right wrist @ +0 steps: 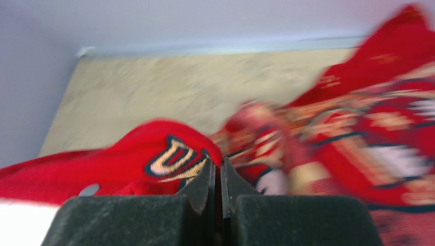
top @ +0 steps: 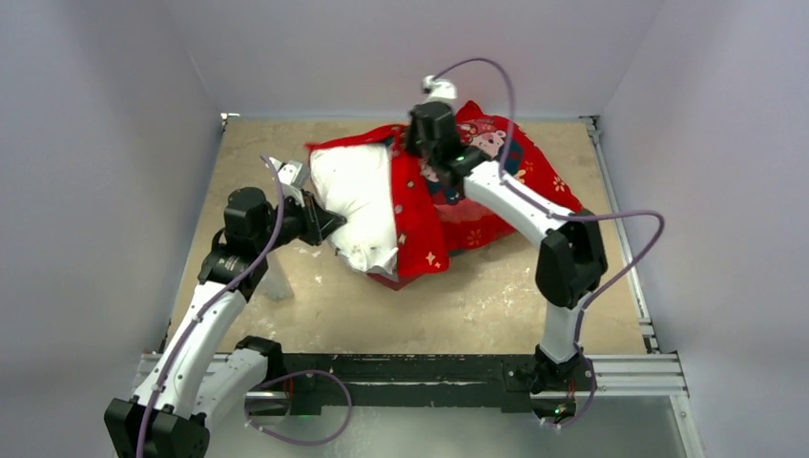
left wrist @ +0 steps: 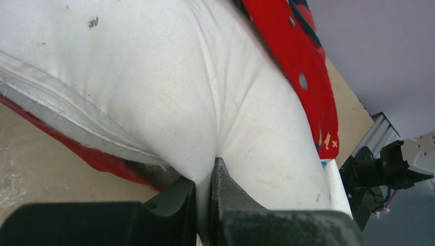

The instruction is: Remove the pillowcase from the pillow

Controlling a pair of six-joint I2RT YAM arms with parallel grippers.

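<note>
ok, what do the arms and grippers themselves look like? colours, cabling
The left arm and right arm have white link shells with black joint housings. A thin purple cable loops loosely along each. The left gripper and right gripper have matte black wedge-shaped fingers tapering to points. No markings visible.

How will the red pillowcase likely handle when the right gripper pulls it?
Probably floppy: the pillowcase bunches in folds against the pillow. Likely thin and light, since the right gripper pinches it nearly shut.
</note>
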